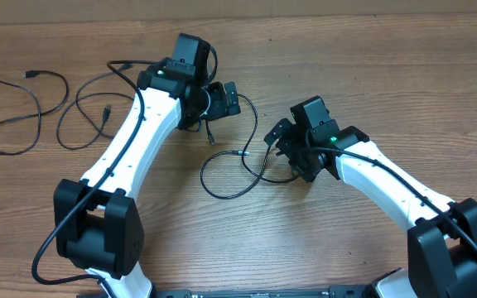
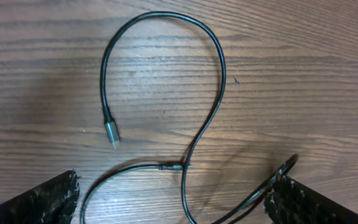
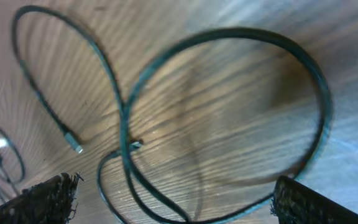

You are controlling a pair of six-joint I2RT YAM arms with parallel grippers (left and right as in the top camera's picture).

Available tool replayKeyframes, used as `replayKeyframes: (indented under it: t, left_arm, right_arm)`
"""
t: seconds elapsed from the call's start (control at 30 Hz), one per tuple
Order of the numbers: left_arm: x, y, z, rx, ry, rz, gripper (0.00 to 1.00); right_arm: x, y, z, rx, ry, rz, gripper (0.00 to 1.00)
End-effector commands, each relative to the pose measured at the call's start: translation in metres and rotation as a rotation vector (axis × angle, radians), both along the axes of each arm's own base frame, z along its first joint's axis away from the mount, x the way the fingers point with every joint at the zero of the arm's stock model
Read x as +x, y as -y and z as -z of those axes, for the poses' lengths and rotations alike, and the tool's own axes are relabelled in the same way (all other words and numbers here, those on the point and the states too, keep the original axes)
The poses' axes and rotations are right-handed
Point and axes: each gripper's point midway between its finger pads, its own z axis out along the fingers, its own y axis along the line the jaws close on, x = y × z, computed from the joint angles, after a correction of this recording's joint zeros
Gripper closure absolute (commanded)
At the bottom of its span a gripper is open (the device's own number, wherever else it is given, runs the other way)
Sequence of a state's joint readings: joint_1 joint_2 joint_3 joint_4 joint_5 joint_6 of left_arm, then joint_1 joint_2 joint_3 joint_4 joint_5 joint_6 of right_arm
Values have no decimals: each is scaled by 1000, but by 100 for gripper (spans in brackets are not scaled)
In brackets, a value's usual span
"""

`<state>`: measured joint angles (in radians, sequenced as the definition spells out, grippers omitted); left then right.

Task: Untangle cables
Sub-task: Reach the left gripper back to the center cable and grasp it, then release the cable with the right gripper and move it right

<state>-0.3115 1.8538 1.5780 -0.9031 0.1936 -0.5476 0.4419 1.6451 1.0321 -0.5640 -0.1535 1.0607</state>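
Wood-grain table (image 1: 363, 50) bears a looped black cable (image 2: 222, 74); right gripper (image 3: 173, 186) apparently spread wide

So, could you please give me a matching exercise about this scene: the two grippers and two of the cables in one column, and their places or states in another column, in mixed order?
Things
1. left gripper
2. right gripper
3. middle cable
4. far-left cable

Places or states
A. nearest the left edge of the table
B. open, right of the middle cable in the overhead view
C. looped on the table between the grippers
D. open, above the middle cable in the overhead view

Pairs: 1-D, 2-B, 3-C, 4-A
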Motion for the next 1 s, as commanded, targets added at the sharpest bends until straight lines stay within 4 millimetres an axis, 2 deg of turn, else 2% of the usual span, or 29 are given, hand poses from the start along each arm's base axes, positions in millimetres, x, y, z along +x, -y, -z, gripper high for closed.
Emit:
replayKeyframes:
  t: [0.0,0.13,0.17,0.27,0.3,0.33,0.43,0.53,0.6,0.73,0.9,0.97]
  left_arm:
    - [-5,5,-5,6,-6,-21,1]
    - [-16,11,-2,21,-34,5,0]
    - [-19,15,-1,25,-41,13,1]
    - [-32,27,1,16,-90,-21,0]
    - [-39,35,2,17,-101,-13,0]
    - [-45,44,3,35,-98,15,0]
    - [-61,58,6,128,-78,69,0]
    - [-75,73,9,205,-44,99,0]
    - [-80,77,11,255,-15,101,1]
    - [-88,72,20,356,25,28,0]
    - [-109,60,52,371,-55,-95,0]
    - [-112,57,64,364,-61,-125,0]
  right_arm:
    - [12,15,-12,-23,65,-107,0]
    - [14,67,-37,-94,45,-51,0]
    - [14,91,-52,-105,43,14,0]
    - [12,137,-91,-116,104,103,0]
    - [10,146,-99,-117,120,126,0]
    - [3,164,-114,-118,145,180,0]
    - [-16,200,-141,-125,194,300,0]
    - [-32,220,-158,-132,230,375,0]
    - [-38,226,-162,-135,240,398,0]
    - [-44,233,-164,-157,236,424,0]
    - [-49,241,-160,-202,213,446,0]
    - [-51,243,-159,-218,206,452,0]
